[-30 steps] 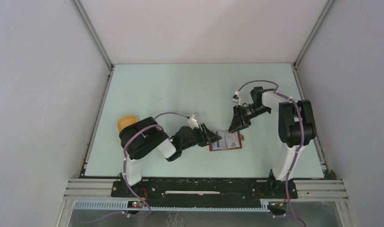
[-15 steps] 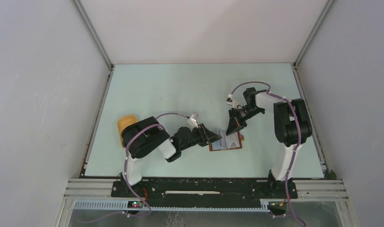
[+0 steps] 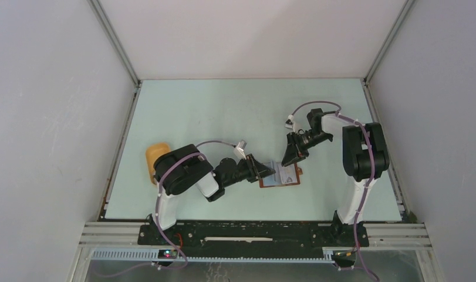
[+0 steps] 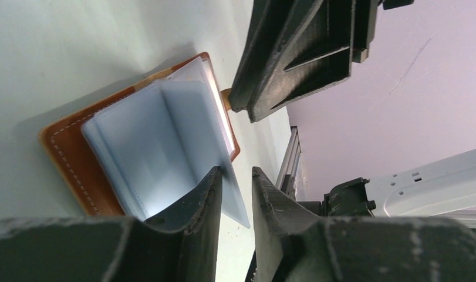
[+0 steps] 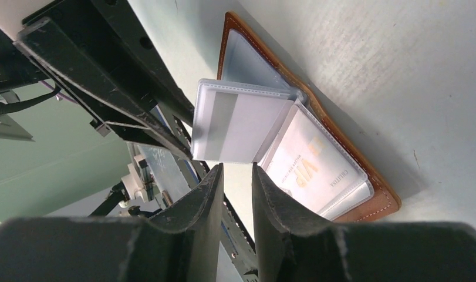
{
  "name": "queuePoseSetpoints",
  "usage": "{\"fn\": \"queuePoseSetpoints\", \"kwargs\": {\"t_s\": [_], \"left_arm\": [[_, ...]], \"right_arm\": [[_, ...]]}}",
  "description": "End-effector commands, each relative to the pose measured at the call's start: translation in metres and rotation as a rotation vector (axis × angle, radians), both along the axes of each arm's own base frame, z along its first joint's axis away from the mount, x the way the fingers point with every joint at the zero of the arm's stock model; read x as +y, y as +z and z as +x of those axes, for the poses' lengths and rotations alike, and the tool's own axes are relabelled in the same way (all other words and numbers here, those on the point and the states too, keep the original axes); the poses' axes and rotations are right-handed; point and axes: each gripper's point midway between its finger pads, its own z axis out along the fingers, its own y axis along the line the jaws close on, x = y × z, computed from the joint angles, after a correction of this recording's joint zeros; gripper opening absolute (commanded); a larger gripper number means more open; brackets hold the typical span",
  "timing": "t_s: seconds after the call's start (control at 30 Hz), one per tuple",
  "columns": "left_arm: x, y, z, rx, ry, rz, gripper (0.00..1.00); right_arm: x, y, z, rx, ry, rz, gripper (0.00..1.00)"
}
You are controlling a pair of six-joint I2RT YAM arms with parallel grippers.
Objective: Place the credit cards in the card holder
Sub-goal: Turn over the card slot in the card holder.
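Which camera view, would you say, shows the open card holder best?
Right wrist: the card holder lies open, sleeves and a VIP card plain. Left wrist shows cover and blank sleeves; top external shows it tiny.

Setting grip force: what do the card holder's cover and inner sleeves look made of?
Card holder cover: reddish-brown leather or faux leather, matte, pale stitching along its edge. Inner sleeves: clear flexible plastic, probably vinyl, glossy; a VIP card shows through one.

Left end effector (image 4: 235, 176) is closing on a pale inner leaf (image 4: 191, 126) of the open card holder (image 4: 62, 150)
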Motion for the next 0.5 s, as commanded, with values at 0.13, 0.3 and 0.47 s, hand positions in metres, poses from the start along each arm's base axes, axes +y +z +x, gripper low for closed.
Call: {"fn": "queuePoseSetpoints", "kwargs": {"t_s": [0.13,0.3,0.47], "left_arm": [[-0.0062,0.0153,0.007,-0.028,-0.005,-0.064,0.28],[-0.0088,0.0186,0.0062,-0.031,-0.016,-0.078,0.26],[-0.0103,0.021,0.0069,-0.033,-0.018,-0.085,0.3]], "right_arm": [[0.0026,0.0018,-0.0052,0.023,0.009,0.027,0.33],[0.0034,0.0037,-0.0062,0.028,0.01,0.041,0.35],[0.0043,0.0047,-0.0066,0.054,-0.002,0.067,0.37]]}}
